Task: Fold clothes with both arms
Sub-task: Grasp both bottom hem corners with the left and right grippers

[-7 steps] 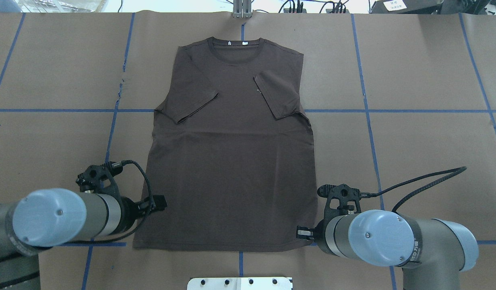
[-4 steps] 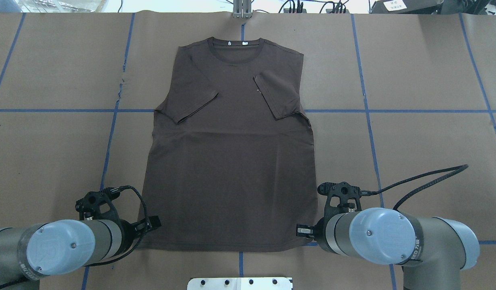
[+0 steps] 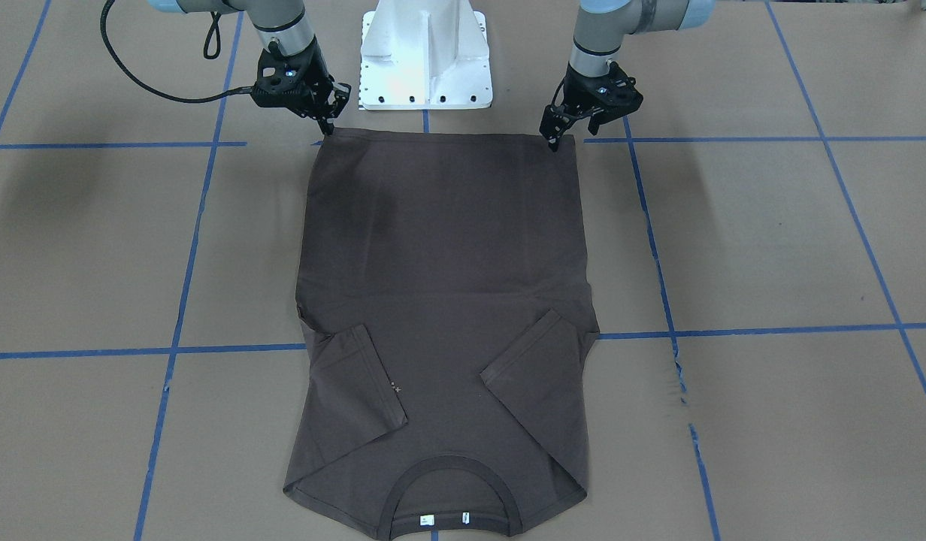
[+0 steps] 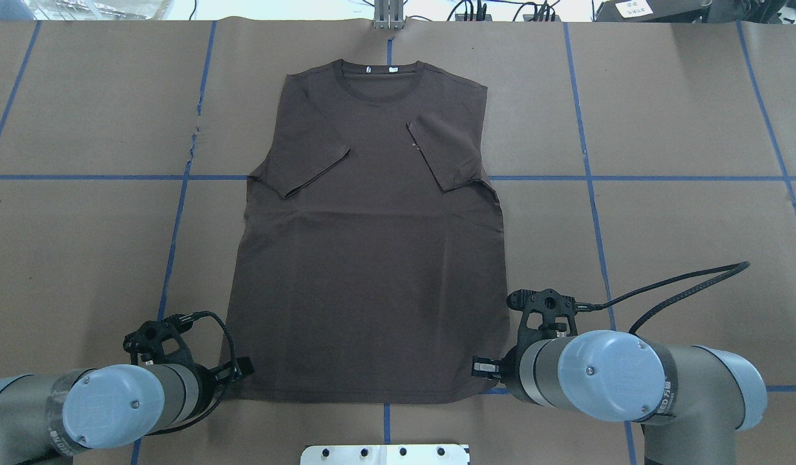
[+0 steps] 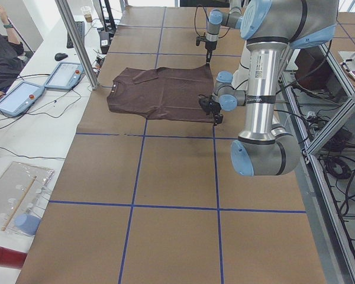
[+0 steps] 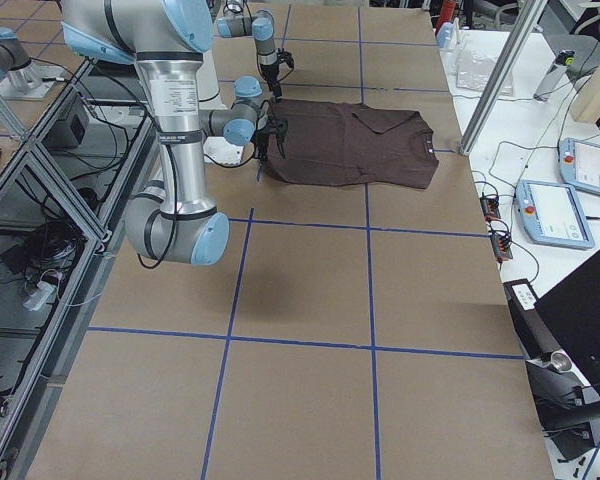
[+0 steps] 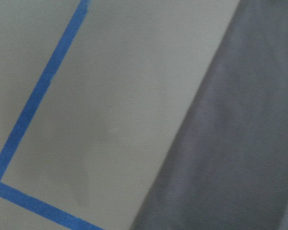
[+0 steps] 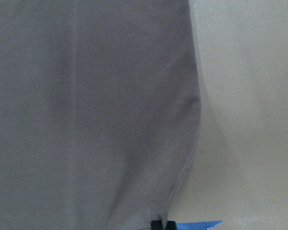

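The dark brown T-shirt (image 4: 372, 258) lies flat, face up, on the brown table, collar away from me and both sleeves folded in over the chest. It also shows in the front-facing view (image 3: 440, 263). My left gripper (image 4: 243, 368) is low at the hem's left corner (image 3: 555, 139). Its wrist view shows only shirt edge (image 7: 240, 143) and no fingertips, so it looks open. My right gripper (image 4: 481, 368) is at the hem's right corner (image 3: 329, 128). Its fingertips (image 8: 157, 224) sit close together on the hem edge, shut on it.
The white mounting pedestal (image 3: 425, 52) stands just behind the hem, between the arms. Blue tape lines (image 4: 630, 177) grid the brown paper table. A metal post (image 4: 388, 16) stands past the collar. Tablets (image 5: 18, 97) lie on the far bench.
My left gripper has moved back toward me along the shirt's left edge, down to the hem corner. My right gripper and the shirt have stayed put.
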You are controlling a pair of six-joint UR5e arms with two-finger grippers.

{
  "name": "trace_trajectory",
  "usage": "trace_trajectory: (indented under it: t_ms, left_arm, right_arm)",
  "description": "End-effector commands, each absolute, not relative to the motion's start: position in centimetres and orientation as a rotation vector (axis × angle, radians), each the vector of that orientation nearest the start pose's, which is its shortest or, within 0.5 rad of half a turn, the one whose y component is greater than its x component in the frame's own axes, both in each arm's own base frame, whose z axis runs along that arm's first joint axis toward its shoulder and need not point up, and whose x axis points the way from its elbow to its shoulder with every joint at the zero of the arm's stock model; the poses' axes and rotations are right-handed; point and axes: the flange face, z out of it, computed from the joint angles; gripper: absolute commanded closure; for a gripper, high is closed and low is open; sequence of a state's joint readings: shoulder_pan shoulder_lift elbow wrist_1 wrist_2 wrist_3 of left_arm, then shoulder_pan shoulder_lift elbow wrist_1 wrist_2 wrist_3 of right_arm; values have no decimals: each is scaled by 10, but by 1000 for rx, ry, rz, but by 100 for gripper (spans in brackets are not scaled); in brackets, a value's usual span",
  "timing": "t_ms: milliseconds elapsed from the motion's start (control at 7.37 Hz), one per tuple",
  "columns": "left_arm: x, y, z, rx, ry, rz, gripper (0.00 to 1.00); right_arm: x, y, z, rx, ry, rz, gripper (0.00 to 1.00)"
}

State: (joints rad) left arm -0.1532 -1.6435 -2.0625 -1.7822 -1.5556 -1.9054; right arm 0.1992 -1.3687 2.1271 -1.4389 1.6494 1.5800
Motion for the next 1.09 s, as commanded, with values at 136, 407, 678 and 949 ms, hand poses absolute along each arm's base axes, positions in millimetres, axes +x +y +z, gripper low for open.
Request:
trace_trajectory:
  t_ms: [136,407,678,949]
  left_arm:
    - [479,-208,376,-60,783,-469,33]
    - [479,-208,375,-61,786,-467,74]
    - [477,-207,371,-66,795,-464,100]
    - [476,-207,362,-71,811,-462,100]
  right_arm:
    - [-473,-228,294,13,-893,167,100]
    - [-473,-230,294,14,-893,170,100]
    - [-470,-233,294,17,-895,176,100]
    - [-469,-233,294,9,-896,175,100]
